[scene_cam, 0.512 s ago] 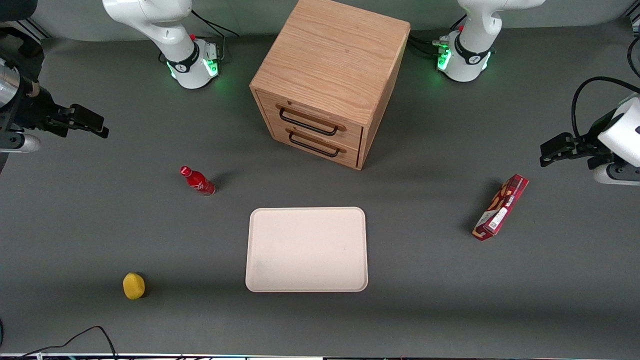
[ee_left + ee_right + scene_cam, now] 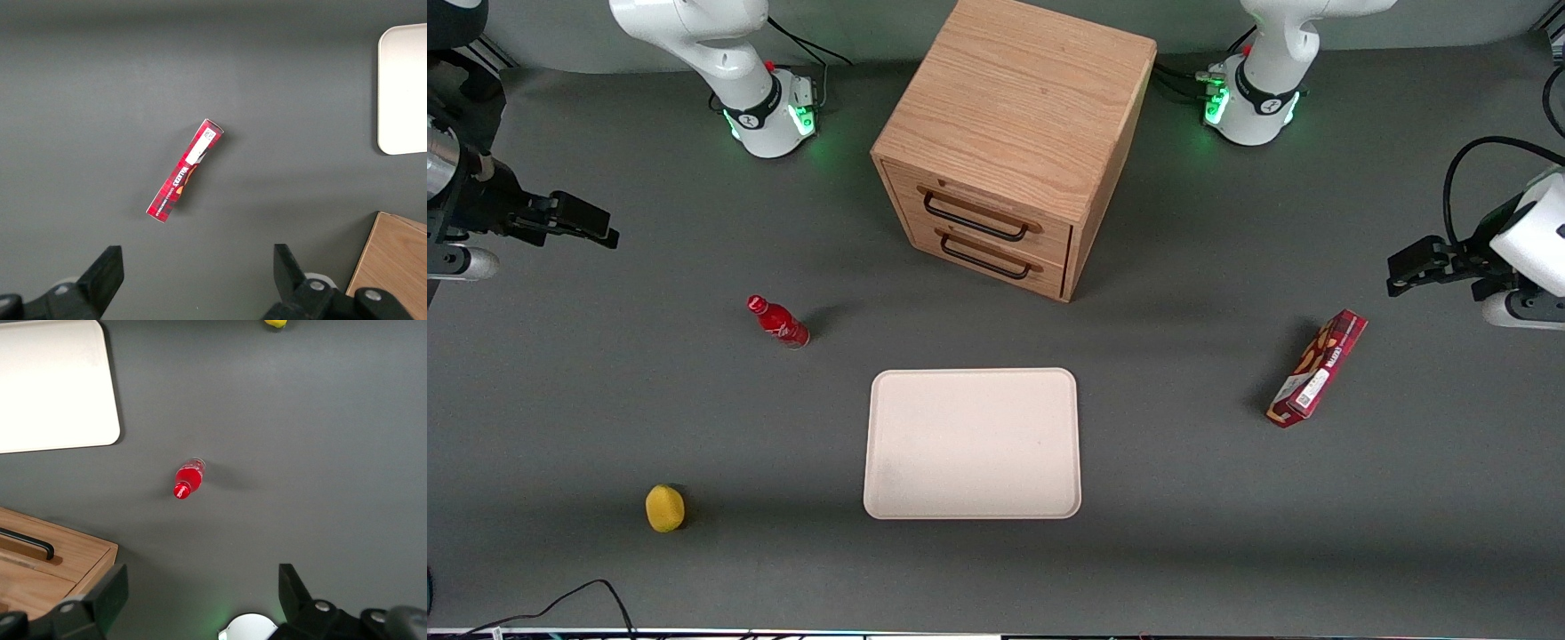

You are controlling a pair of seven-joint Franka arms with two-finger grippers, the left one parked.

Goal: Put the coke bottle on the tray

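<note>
The coke bottle [image 2: 778,322], small and red with a red cap, stands on the grey table beside the tray, toward the working arm's end. It also shows in the right wrist view [image 2: 187,480]. The cream-white tray [image 2: 971,443] lies flat in front of the drawer cabinet and holds nothing; parts of it show in the right wrist view [image 2: 53,387] and the left wrist view [image 2: 403,87]. My right gripper [image 2: 600,229] hovers above the table at the working arm's end, well apart from the bottle, open and holding nothing [image 2: 203,587].
A wooden two-drawer cabinet [image 2: 1005,151] stands farther from the front camera than the tray. A yellow round object [image 2: 664,508] lies nearer the camera than the bottle. A long red snack box [image 2: 1318,368] lies toward the parked arm's end.
My right gripper has shifted only slightly. The bottle and tray have not moved.
</note>
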